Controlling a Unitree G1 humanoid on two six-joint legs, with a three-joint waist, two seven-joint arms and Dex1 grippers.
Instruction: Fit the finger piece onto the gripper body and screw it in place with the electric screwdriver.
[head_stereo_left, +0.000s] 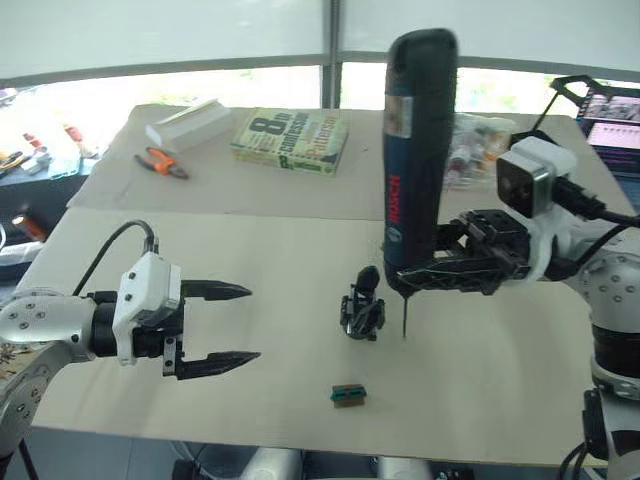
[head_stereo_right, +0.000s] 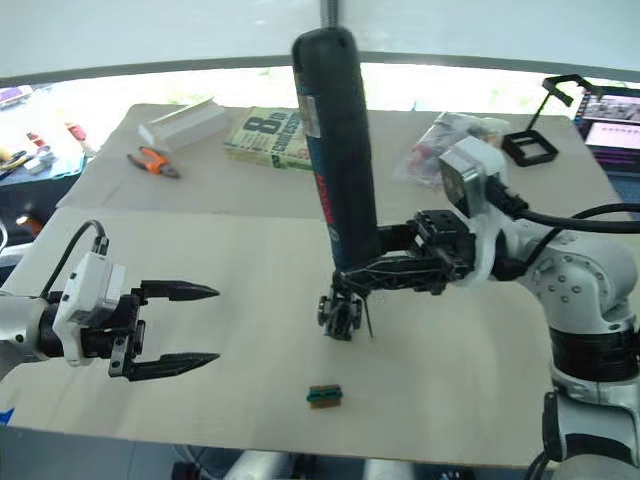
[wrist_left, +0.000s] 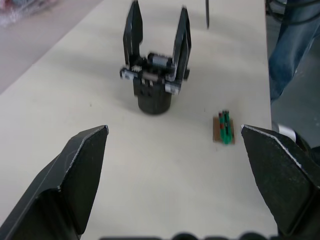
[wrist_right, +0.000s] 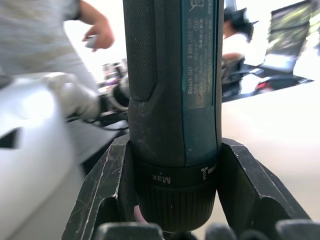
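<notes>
The gripper body (head_stereo_left: 363, 305) stands on its round base mid-table; in the left wrist view the gripper body (wrist_left: 155, 85) carries two upright pointed black fingers, and I cannot tell which is the finger piece. My right gripper (head_stereo_left: 420, 270) is shut on the electric screwdriver (head_stereo_left: 420, 150), held upright. Its thin silver bit (head_stereo_left: 404, 315) points down just right of the gripper body, apart from it. The right wrist view shows the electric screwdriver (wrist_right: 172, 100) clamped between both fingers (wrist_right: 105, 190). My left gripper (head_stereo_left: 254, 323) hovers open and empty, left of the body.
A small green-and-brown block (head_stereo_left: 348, 395) lies near the table's front edge. At the back are a book (head_stereo_left: 292, 138), a white box (head_stereo_left: 188, 124), orange pliers (head_stereo_left: 160, 162) and a plastic bag (head_stereo_left: 470, 140). A person (wrist_right: 95, 30) stands beyond the table.
</notes>
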